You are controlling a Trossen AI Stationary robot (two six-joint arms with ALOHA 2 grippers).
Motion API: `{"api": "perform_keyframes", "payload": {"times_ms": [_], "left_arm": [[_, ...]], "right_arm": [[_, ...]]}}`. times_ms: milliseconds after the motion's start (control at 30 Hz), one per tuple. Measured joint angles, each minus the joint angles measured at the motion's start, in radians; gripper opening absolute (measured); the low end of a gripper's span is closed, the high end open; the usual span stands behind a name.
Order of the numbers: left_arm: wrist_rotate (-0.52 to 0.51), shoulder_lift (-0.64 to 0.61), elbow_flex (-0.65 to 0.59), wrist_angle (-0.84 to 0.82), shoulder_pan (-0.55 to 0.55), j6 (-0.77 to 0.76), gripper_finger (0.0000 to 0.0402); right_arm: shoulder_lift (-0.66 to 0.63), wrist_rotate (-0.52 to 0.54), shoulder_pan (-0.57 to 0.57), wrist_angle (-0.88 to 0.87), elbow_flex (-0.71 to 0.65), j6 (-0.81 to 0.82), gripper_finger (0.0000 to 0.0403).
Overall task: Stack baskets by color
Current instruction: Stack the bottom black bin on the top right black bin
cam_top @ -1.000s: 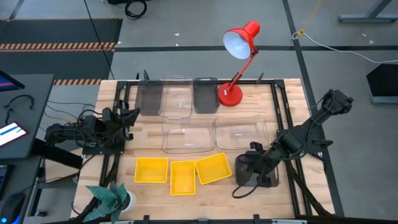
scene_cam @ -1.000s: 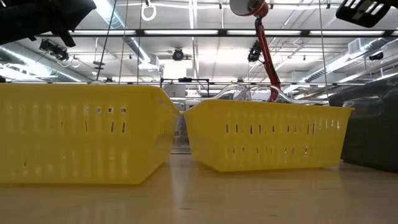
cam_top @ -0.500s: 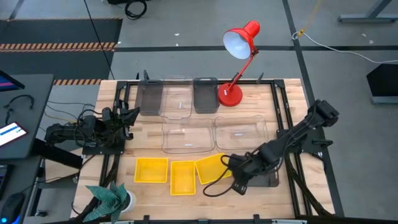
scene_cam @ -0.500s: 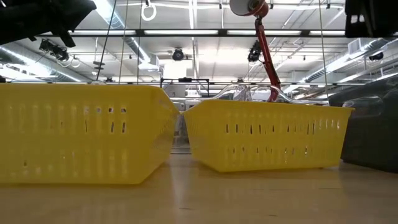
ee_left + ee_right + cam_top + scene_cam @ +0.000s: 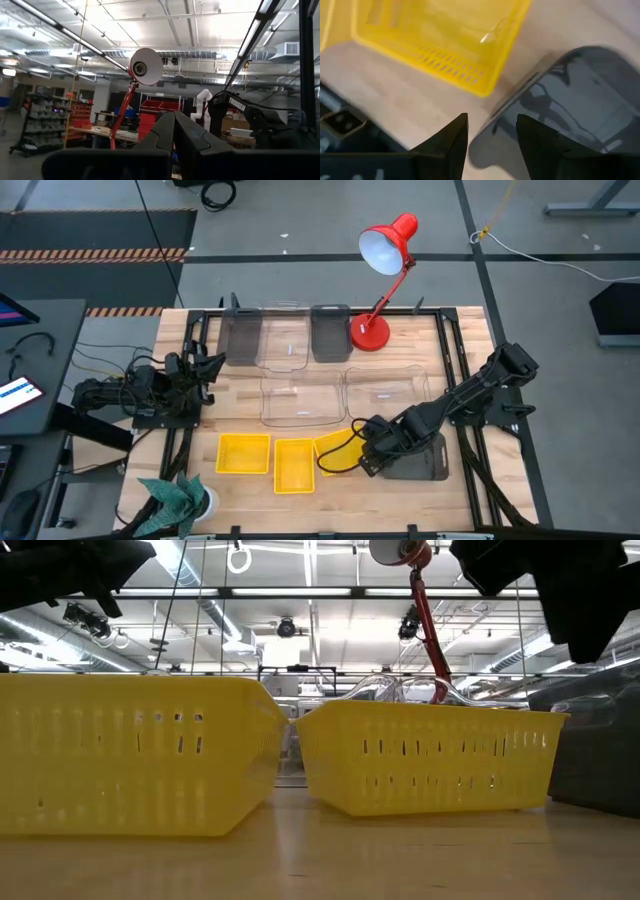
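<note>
**Workshop hall around the bench**

A grey concrete floor surrounds the wooden bench, crossed by dark tape lines and a hazard-striped mat. A red desk lamp stands at the bench's far edge. Overhead, strip lights and ducts line the ceiling; shelving fills the distance.

right gripper: jaws opened | moved off grey basket toward yellow basket | grey basket's near edge now below the gap between the jaws | yellow basket rim ahead of jaws
</note>
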Motion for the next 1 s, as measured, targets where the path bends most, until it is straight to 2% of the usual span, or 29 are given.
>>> {"api": "perform_keyframes", "payload": {"times_ms": [533, 667, 833, 1000], "left_arm": [[0.0, 0.0, 0.0, -0.071, 0.0, -0.081, 0.002], [0.0, 0.0, 0.0, -0.071, 0.0, -0.081, 0.0015], [0.0, 0.0, 0.0, -0.071, 0.0, -0.08, 0.0017], [0.0, 0.0, 0.0, -0.071, 0.0, -0.08, 0.0022]], "right_arm": [[0.001, 0.084, 0.013, 0.013, -0.085, 0.132, 0.017], [0.001, 0.073, 0.013, 0.031, -0.121, 0.136, 0.017], [0.001, 0.002, 0.016, 0.071, -0.148, 0.137, 0.0168], [0.001, -0.003, 0.027, 0.078, -0.148, 0.135, 0.0139]]}}
